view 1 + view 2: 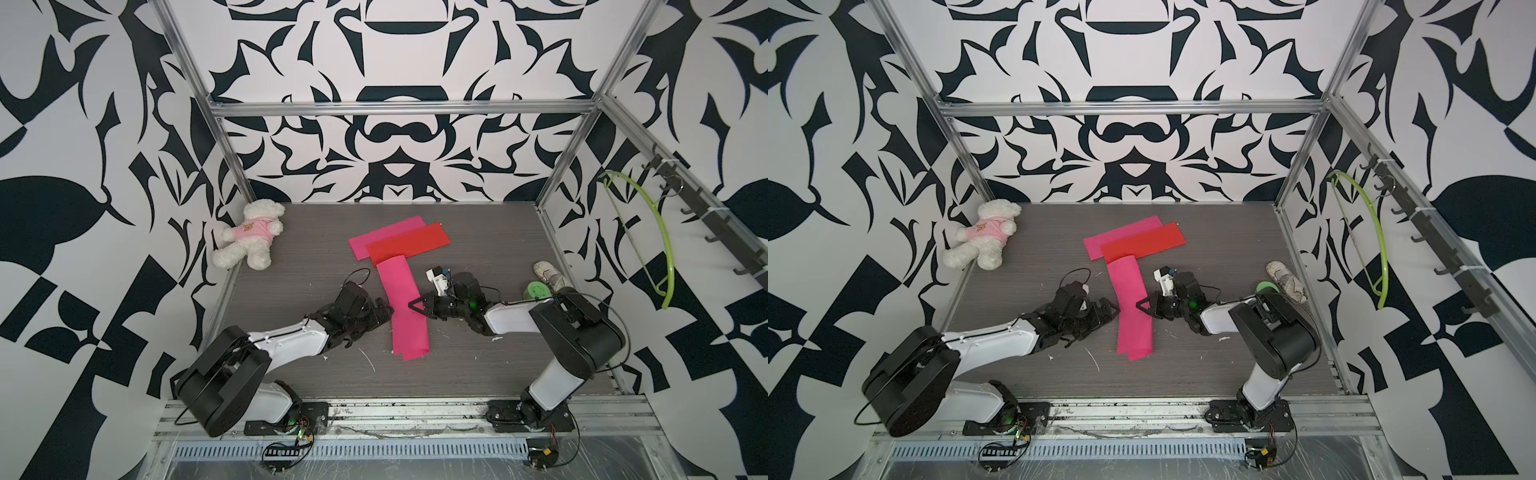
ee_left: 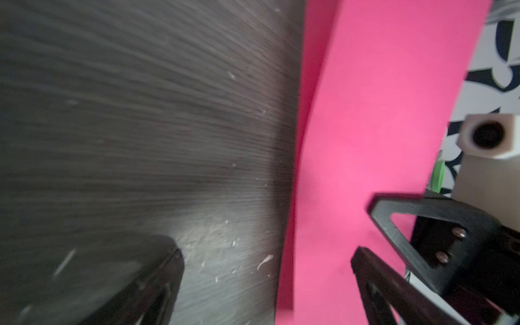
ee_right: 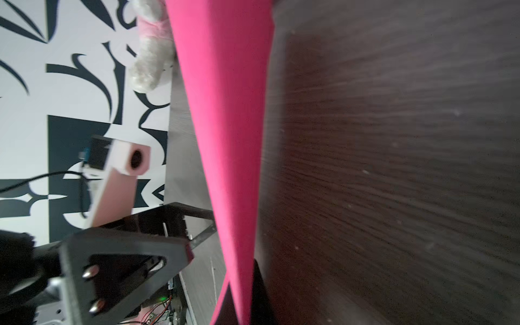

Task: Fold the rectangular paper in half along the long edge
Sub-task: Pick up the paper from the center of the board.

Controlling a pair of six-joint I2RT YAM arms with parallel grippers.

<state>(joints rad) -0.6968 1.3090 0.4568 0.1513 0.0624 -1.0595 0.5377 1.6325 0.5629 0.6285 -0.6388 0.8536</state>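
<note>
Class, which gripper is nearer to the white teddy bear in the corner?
Left. The left gripper is beside the edge of the folded pink paper that faces the teddy bear; the right gripper is at the opposite edge, farther away.

no word, number or brand can be read anywhere; the emblem on the plush bear's pink shirt (image 1: 253, 229) is too small to make out.
</note>
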